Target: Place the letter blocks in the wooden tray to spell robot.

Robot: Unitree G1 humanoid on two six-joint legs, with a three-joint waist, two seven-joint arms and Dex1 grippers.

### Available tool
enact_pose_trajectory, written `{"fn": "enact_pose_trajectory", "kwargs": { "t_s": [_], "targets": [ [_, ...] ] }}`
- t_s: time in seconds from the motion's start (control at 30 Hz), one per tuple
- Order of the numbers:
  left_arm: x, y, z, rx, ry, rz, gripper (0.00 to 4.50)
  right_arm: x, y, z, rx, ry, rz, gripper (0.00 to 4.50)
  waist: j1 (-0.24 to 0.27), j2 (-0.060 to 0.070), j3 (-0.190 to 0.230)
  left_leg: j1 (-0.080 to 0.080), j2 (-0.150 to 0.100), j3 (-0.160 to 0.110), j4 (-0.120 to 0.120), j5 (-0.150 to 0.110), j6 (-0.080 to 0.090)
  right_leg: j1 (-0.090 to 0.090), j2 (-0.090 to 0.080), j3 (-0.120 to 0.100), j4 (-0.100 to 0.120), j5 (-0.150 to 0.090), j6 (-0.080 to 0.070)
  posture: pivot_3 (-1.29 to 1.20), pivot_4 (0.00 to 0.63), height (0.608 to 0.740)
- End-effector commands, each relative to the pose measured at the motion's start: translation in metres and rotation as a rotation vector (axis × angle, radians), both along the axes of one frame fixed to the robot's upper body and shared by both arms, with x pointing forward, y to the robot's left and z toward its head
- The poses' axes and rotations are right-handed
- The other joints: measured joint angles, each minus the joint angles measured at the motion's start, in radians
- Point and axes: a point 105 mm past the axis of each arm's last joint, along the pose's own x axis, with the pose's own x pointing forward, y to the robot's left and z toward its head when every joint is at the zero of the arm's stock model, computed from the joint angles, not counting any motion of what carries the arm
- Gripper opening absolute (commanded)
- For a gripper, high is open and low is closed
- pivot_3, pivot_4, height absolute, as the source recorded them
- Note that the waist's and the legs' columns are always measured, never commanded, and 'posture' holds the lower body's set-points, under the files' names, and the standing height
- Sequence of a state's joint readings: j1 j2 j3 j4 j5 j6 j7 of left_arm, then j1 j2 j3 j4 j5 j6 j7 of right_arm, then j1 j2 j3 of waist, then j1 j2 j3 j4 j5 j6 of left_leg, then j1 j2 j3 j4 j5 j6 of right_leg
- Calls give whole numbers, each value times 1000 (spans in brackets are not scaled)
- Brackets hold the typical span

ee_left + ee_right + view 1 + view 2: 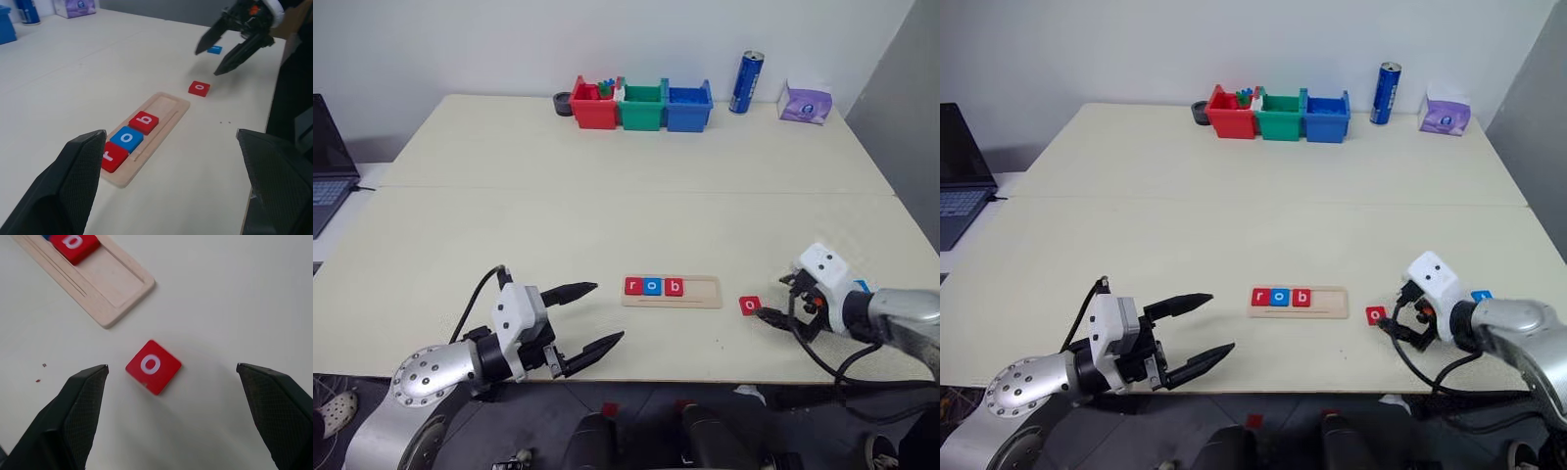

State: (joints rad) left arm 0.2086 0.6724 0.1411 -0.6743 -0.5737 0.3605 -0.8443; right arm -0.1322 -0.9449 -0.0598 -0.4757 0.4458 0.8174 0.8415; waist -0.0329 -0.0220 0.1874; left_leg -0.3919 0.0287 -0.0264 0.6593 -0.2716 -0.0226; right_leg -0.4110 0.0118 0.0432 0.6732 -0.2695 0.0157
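The wooden tray is lying on the counter near its front edge, and three letter blocks are sitting side by side in its left part: a red r, a blue o and a red b. The right part of the tray's groove is standing bare. A fourth block, a red o, is lying flat on the counter just beside the tray's right end, apart from it. A fifth block, blue, is lying farther right, near the right arm; its letter cannot be read.

The right end effector is hovering close to the red o with its two black fingers spread wide on either side, gripping nothing. The left end effector is hanging to the left of the tray, its two fingers also parted and holding nothing.

Along the far edge, three bins are standing in a row: one red, one green, one blue. One blue can and one purple packet are sitting to their right. One laptop is showing at the far left.
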Motion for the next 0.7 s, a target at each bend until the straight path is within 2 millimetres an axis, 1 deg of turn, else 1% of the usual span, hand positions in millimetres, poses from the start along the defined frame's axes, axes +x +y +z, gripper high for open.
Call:
{"fn": "enact_pose_trajectory", "kwargs": {
  "t_s": [0.03,0.13,0.23,0.47,0.57,0.67,0.7],
  "targets": [
    [-3,-7,7,-13,-29,-57,4500,3,3,-10,-16,-76,242,4473,0,0,0,0,0,0,0,0,0,0,0,0,0,0,0,0,150,740],
    [-2,-9,8,-9,-32,-77,4500,10,0,-22,-40,-86,332,4473,0,0,0,1,0,0,1,0,0,0,0,0,2,0,0,0,150,740],
    [-4,-12,9,-10,-28,-100,4500,17,-4,-30,-69,-84,378,4473,1,0,0,1,0,1,1,0,0,0,0,1,3,0,0,0,150,740],
    [-9,-16,10,-8,-18,-142,4500,26,-9,-45,-75,-49,402,4473,2,0,0,2,1,0,2,0,0,1,0,1,4,0,0,0,150,740],
    [-9,-16,10,-5,-18,-144,4500,31,-12,-47,-70,-50,383,3880,3,0,0,4,1,0,2,0,0,2,0,2,5,0,0,0,150,740],
    [-9,-16,10,-4,-18,-143,4500,34,-13,-46,-61,-57,369,2956,2,0,0,9,1,1,2,0,0,6,0,2,5,0,0,0,150,740],
    [-9,-16,10,-3,-18,-142,4500,34,-13,-45,-61,-57,371,2547,2,0,0,9,1,1,2,0,0,6,0,3,6,0,0,0,150,740]
  ]
}}
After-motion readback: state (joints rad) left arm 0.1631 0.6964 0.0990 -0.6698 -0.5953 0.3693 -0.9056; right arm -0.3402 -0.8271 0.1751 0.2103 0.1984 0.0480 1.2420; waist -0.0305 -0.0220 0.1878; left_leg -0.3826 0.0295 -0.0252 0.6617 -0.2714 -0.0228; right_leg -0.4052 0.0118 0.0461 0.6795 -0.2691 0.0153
